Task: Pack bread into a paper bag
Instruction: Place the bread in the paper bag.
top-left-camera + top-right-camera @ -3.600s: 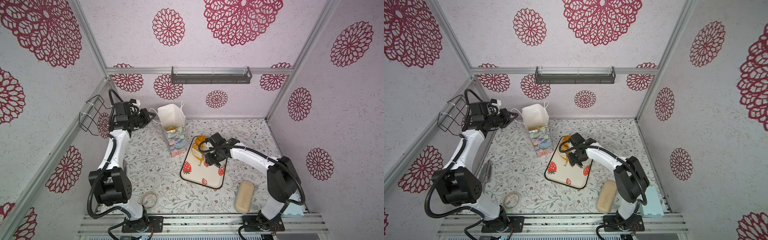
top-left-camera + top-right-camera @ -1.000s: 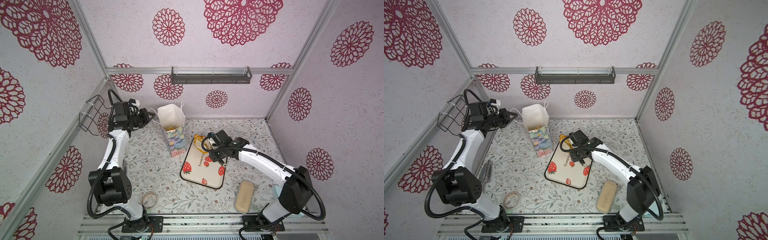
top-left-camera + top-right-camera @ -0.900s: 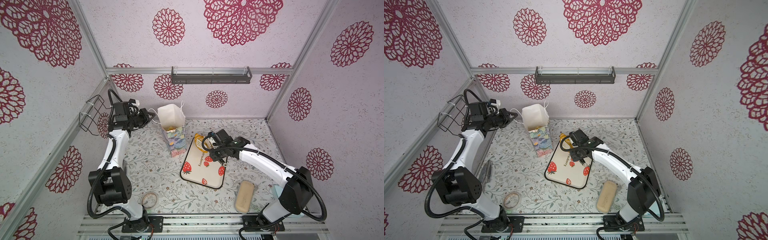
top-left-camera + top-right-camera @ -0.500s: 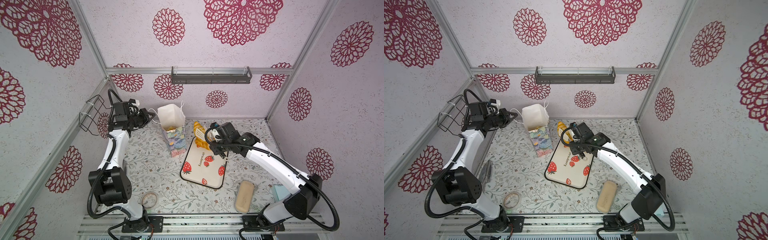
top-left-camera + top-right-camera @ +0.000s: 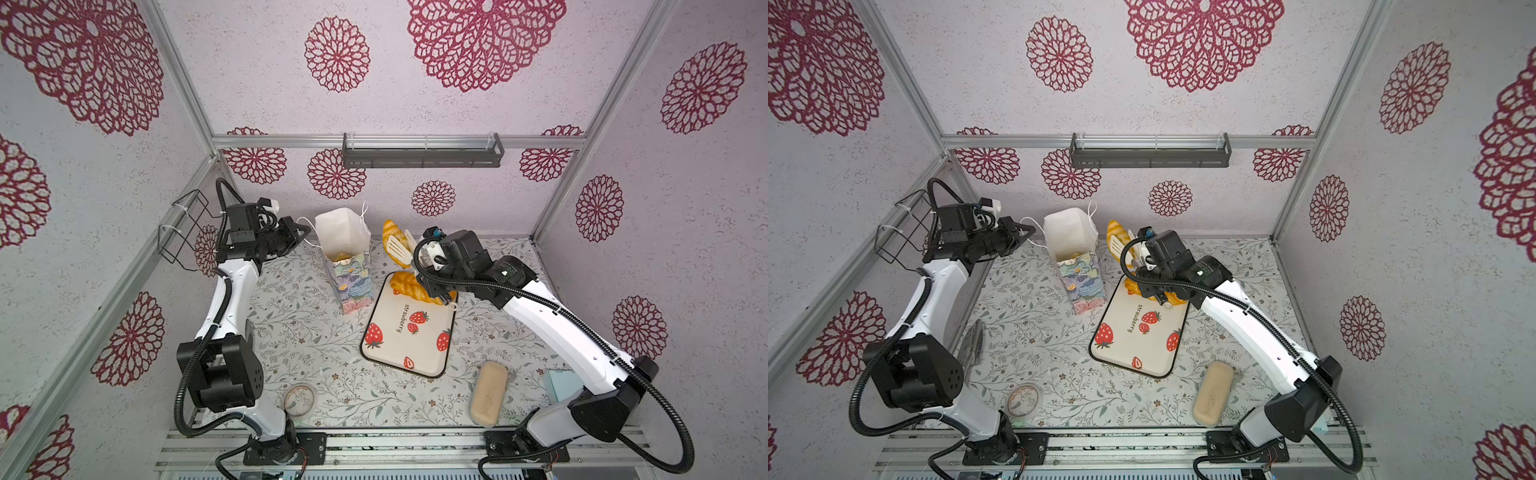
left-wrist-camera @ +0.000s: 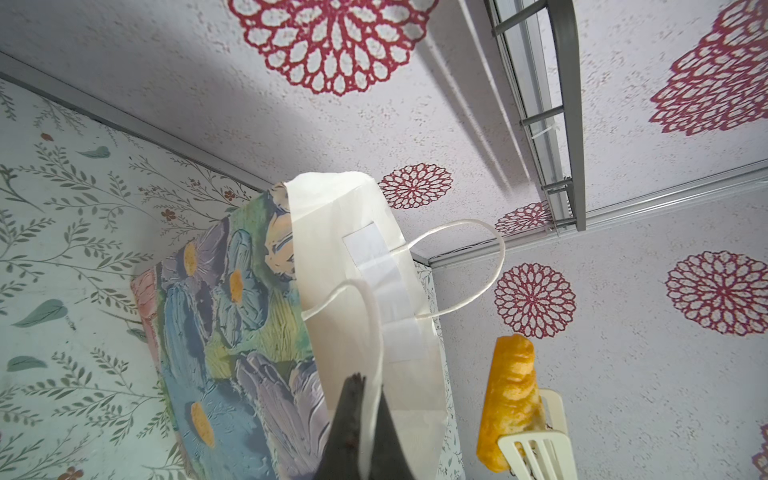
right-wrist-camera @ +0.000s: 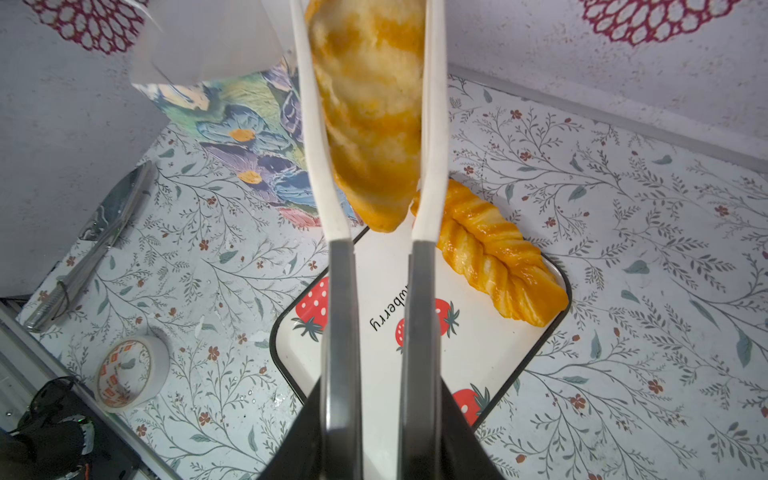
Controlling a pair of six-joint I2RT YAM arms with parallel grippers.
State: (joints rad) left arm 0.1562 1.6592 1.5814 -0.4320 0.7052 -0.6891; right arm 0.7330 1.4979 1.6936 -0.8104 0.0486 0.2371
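Note:
The paper bag stands upright at the back of the table, with some bread showing inside it. My left gripper is shut on the bag's white cord handle and holds it out to the left. My right gripper is shut on the grey handles of white tongs. The tongs clamp a golden striped roll in the air, just right of the bag's mouth. A long twisted loaf lies on the strawberry tray.
A pale beige block lies at the front right, beside a light blue box. A tape roll sits at the front left and a clear wrapped packet by the left wall. A wire basket hangs there, and a dark shelf on the back wall.
My right arm has lifted the tongs and the roll off the tray, up and back toward the bag's mouth. The left arm and the bag have not moved.

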